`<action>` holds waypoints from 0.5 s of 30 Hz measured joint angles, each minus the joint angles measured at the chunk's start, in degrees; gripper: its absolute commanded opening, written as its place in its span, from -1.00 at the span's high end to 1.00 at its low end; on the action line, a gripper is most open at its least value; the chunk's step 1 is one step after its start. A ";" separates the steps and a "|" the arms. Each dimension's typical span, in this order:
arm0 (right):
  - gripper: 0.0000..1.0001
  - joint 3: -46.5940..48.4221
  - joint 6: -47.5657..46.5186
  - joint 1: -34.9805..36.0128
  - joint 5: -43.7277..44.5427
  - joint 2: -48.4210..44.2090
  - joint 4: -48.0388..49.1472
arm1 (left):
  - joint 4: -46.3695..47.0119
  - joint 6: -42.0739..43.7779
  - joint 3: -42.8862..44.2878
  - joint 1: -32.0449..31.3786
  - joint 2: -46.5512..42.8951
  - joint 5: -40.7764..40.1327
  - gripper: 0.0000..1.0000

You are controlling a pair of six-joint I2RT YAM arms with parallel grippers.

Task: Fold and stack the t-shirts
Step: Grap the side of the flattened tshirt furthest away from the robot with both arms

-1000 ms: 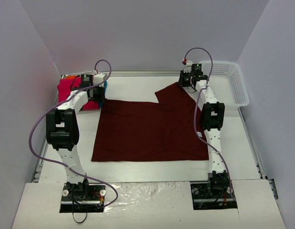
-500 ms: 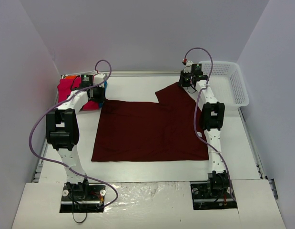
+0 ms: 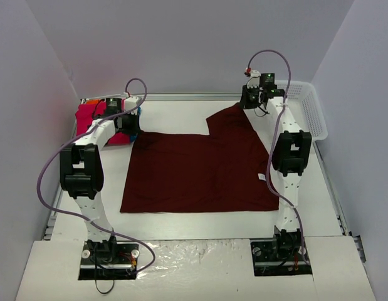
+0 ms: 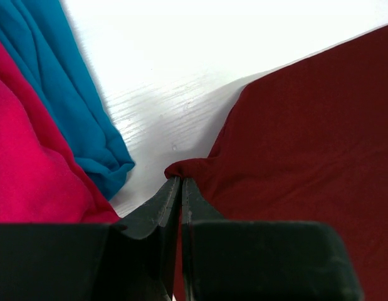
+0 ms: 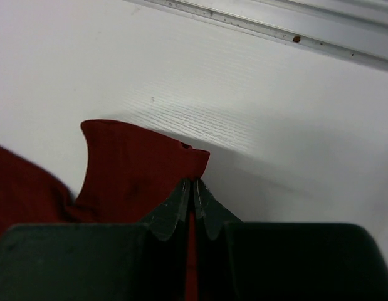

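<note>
A: Where is the maroon shirt [image 3: 200, 172]?
B: It is spread over the middle of the table [image 3: 175, 116], mostly flat, between the two arms. Its far right part sticks out toward the back edge.
A: What has the left gripper [image 4: 181, 183] got?
B: Its jaws are pressed together on the shirt's far left corner. A sliver of maroon cloth shows between the fingers in the wrist view.
A: And the right gripper [image 5: 194, 185]?
B: It is also clamped, on the far right tip of the same shirt. That tip is raised off the table and casts a shadow on it.
A: The other shirts?
B: A pink shirt [image 3: 88, 116] and a teal shirt [image 4: 74, 113] lie bunched at the far left corner, just beside the left gripper. The teal one comes near the maroon corner but lies apart from it, with white table showing between them.
A: Anything on the right?
B: A white basket [image 3: 309, 110] sits at the far right corner, beyond the right gripper.
</note>
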 measured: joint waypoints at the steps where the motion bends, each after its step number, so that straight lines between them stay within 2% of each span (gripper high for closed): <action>1: 1.00 -0.87 -0.17 -0.09 -0.28 -1.62 -0.13 | -0.04 0.00 0.00 0.00 -0.22 0.35 0.95; 8: 1.00 -4.98 -1.79 -0.98 -1.86 -9.66 -3.08 | -0.28 0.07 0.00 0.28 -2.56 4.42 0.95; 15: 1.00 -14.03 -3.43 -1.46 -2.73 -14.86 -6.95 | -0.70 0.92 -2.73 3.23 -5.86 9.25 0.95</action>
